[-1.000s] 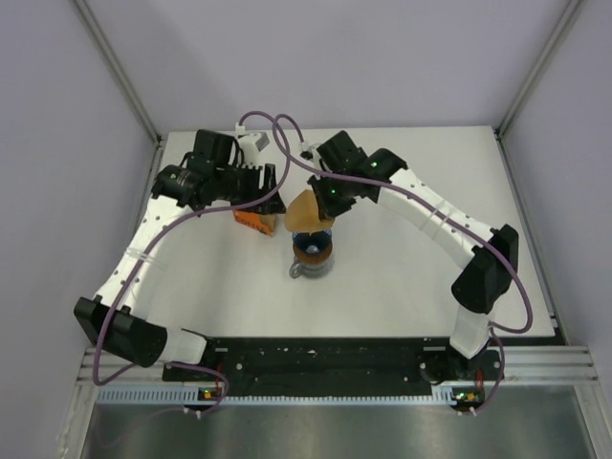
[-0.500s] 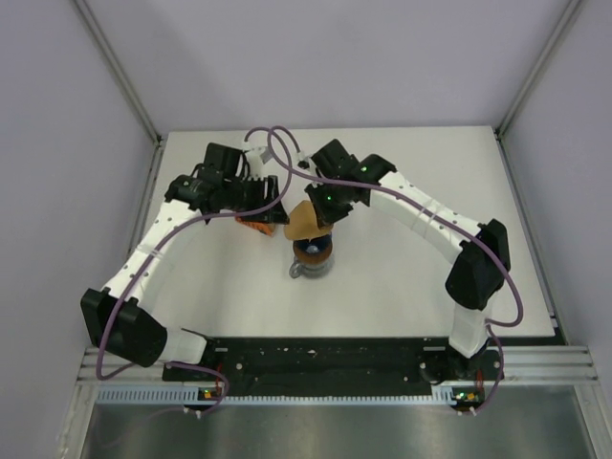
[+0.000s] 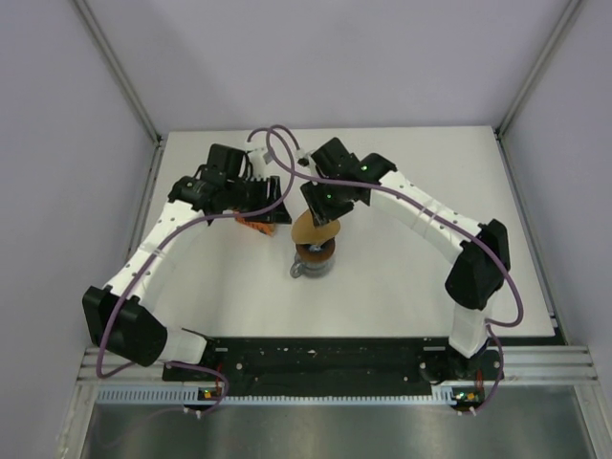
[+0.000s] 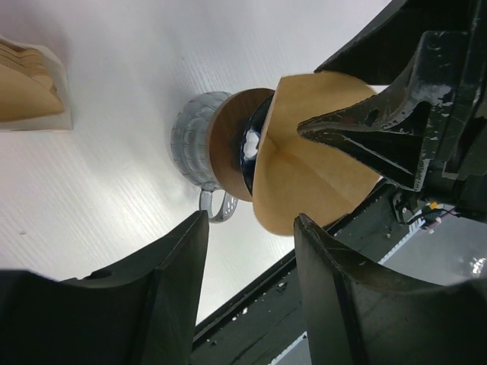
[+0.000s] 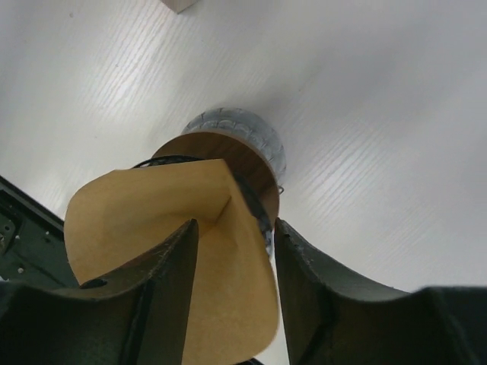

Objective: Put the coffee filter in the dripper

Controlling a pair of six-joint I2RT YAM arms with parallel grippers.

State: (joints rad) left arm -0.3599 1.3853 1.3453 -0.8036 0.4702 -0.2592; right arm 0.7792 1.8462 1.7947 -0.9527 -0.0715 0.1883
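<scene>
1. Coffee filter (image 4: 312,163): sits over the mouth of the blue dripper (image 4: 251,163), mid-surface. The lower part is tucked toward the cone and most of the fan stands proud and leans. I can't tell how deep the tip has gone.
2. The dripper is stacked on a brown ring (image 4: 227,141) on top of a glass jug (image 4: 192,144). The stack is tall, so a sideways push could tip it.
3. Right gripper (image 5: 233,224): fingers apart, one on each side of the filter's upper fold. The paper is loose between them, not pinched.
4. Left gripper (image 4: 249,220): fingers apart, holding nothing. It hangs just left of the stack, pointed at it.
5. The pack of spare filters (image 4: 27,91) lies on the surface (image 3: 411,277) to the far left of the jug, out of the way.
6. Handling: it's thin paper, practically weightless and floppy, and it creases easily. It will spring back open along the fold and could slide off the rim if nudged.
7. Where to hold: pinch the upper edge near the seam or fold, where the paper is doubled and stiffest. Don't grab the middle of the fan, it'll crumple.
8. My read: the task is close to done. The filter looks like it needs a light push straight down to seat against the ribs.
</scene>
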